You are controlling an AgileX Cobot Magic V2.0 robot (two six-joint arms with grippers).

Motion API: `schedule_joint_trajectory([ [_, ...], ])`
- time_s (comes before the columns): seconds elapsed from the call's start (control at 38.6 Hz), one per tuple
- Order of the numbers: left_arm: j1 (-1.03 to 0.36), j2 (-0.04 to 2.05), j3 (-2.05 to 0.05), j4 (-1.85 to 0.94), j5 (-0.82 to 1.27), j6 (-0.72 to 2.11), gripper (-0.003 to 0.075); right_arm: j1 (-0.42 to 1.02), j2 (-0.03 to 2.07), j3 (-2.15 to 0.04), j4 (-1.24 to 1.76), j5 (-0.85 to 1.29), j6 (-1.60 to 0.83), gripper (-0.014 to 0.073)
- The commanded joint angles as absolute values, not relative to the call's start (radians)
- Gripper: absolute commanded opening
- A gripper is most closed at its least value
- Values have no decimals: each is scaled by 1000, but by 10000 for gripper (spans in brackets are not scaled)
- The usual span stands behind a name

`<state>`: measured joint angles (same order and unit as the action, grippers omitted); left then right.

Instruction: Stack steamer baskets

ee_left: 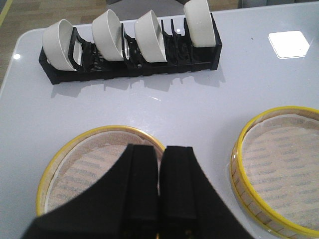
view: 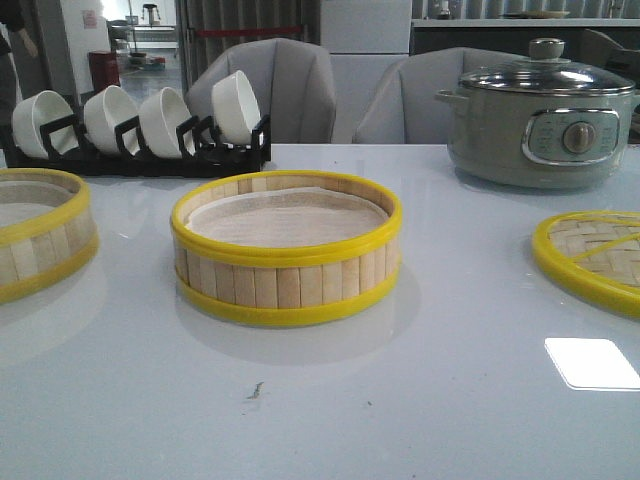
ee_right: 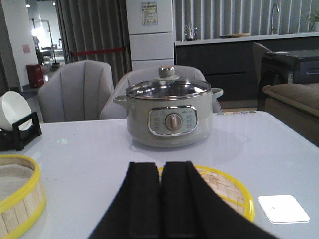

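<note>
Two round steamer baskets sit apart on a glossy white worktop (view: 330,410), each with pale bamboo-slat walls, yellow rims and a white liner. The centre basket (view: 287,252) stands upright in the middle of the front view. The left basket (view: 40,232) sits at the same depth at the left edge, partly cut off by the frame. A clear strip of worktop separates them; neither is stacked yet.

In the left wrist view, the left tool (ee_left: 160,191) hangs above the left basket (ee_left: 79,167), its two black fingers pressed together with nothing between them. The centre basket (ee_left: 281,174) lies to one side of it, toward the robot's right. Being round, the baskets have no long axis, so any point on the rim would serve for a grasp.

The right tool (ee_right: 161,199) is likewise clenched and empty. It hovers over a flat woven lid (ee_right: 227,191) with a yellow rim, which lies at the right edge of the front view (view: 592,258), well away from the baskets.

The left arm is therefore the nearer one. Judging from this, it would need to open its fingers, take the left basket by the rim, and carry it rightward onto the centre basket.

Behind the baskets stands a black rack (view: 150,155) holding four white bowls (view: 165,120), and to the right a pale green electric pot (view: 540,120) with a glass cover.
</note>
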<state>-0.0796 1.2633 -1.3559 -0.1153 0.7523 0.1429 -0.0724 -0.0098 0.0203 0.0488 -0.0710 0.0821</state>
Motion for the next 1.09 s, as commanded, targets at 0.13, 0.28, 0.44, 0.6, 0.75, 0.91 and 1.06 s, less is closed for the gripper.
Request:
schedule_joint_trajectory([
  [0.13,-87,1242,-1391,-121,710,141,85,-71,97,-375,30,258,102,47],
  [0.28,-87,1242,-1391,-121,710,141,85,-71,449,-611,24,297,102,47],
  [0.44,-87,1242,-1391,-121,710,141,85,-71,693,-790,24,427,102,47],
  [0.6,-87,1242,-1391,-121,719,141,85,-71,814,-880,24,457,102,47],
  [0.75,-87,1242,-1391,-121,734,141,85,-71,853,-887,24,440,102,47],
  [0.91,-87,1242,-1391,-121,731,141,85,-71,873,-887,24,405,102,47],
  [1.06,-87,1242,-1391,-131,733,141,85,-71,873,-887,24,382,102,51],
])
